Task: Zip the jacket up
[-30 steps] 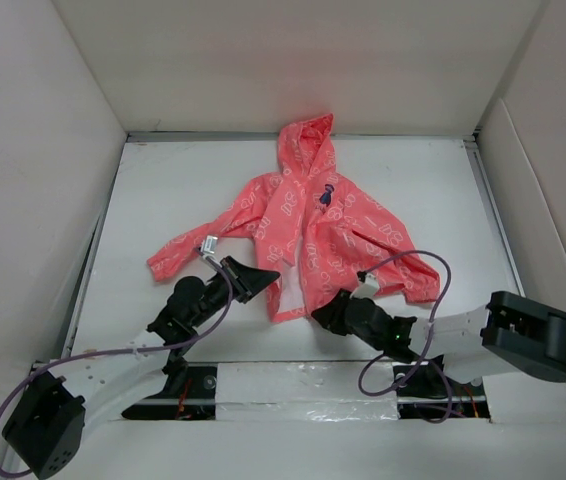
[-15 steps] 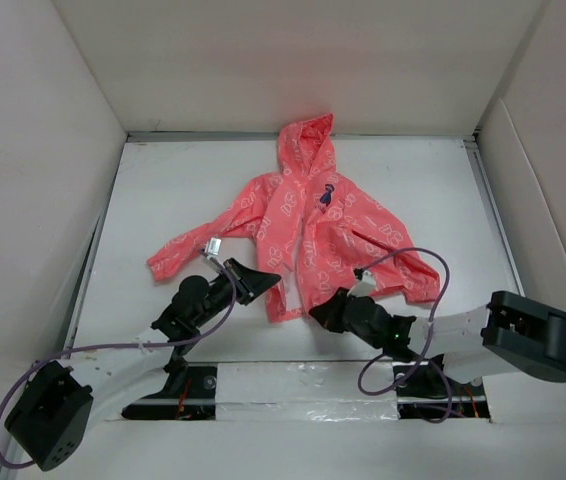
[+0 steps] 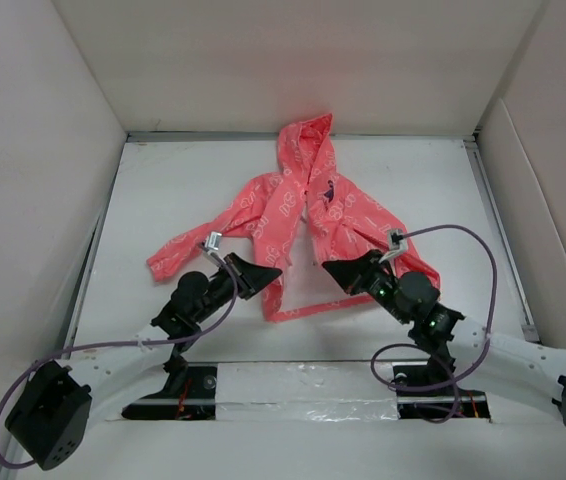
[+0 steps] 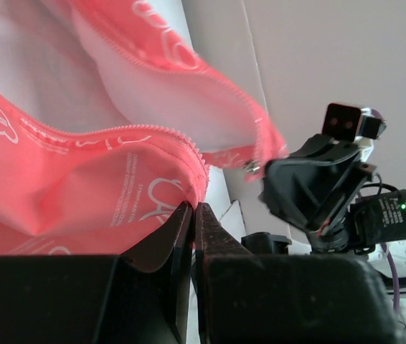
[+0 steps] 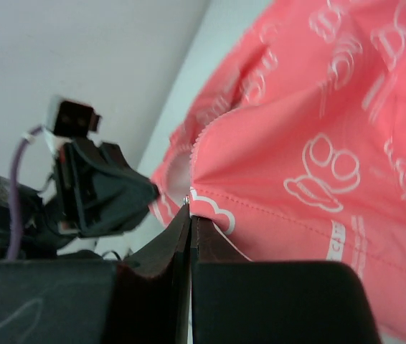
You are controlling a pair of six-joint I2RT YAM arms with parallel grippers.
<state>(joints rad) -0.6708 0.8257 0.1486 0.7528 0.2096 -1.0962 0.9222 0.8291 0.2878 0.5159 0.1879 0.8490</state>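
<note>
Jacket [image 3: 285, 208] in both end effectors [image 3: 266, 271] [image 3: 333, 268]

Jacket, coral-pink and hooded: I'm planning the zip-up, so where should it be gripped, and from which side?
Grip the thin coral-pink jacket at its toothed front edges near the hem, from the near side: the hem lies nearest, hood farthest.

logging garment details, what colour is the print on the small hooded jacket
White lettering on the coral-pink thin-fabric hooded jacket; clearest in the right wrist view.
</note>
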